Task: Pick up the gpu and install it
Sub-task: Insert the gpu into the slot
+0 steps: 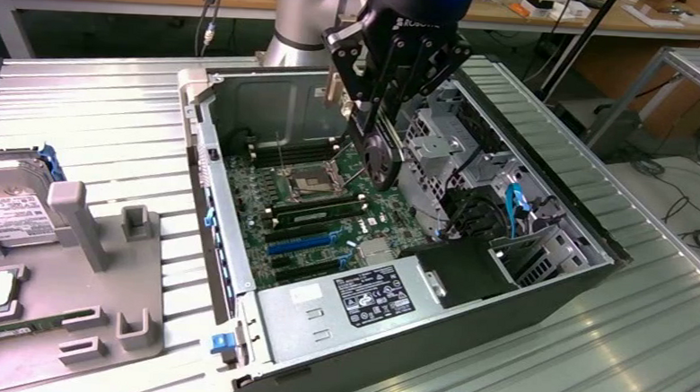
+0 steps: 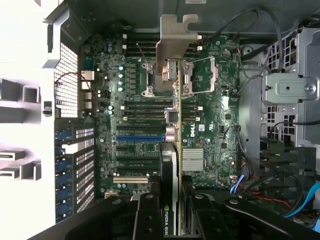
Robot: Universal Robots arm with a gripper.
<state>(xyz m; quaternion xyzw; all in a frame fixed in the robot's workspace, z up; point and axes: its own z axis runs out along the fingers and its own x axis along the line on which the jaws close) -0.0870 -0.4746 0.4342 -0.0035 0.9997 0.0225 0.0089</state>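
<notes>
The gripper (image 1: 378, 126) is closed on the gpu (image 1: 379, 164) and holds it upright, on its edge, above the motherboard (image 1: 325, 204) inside the open computer case (image 1: 562, 261). The card hangs over the board and is apart from it, near the square metal processor socket (image 1: 307, 183).

In the wrist view the gpu (image 2: 169, 165) is seen from its thin side. It has a black block with a green logo, a narrow green board, and at the far end a long, flat silver bracket with a bent tab. The two black fingers (image 2: 145, 215) press on it from both sides. Their tips are in view.

The motherboard (image 2: 210, 120) is green and crowded with small parts. It carries one long blue slot (image 2: 140, 137). Whether the card's lower edge lines up with a slot, I cannot tell.

On the exterior view's left, a grey ribbed fixture (image 1: 108, 237) holds one silver hard drive (image 1: 0, 209), half out of the frame.
</notes>
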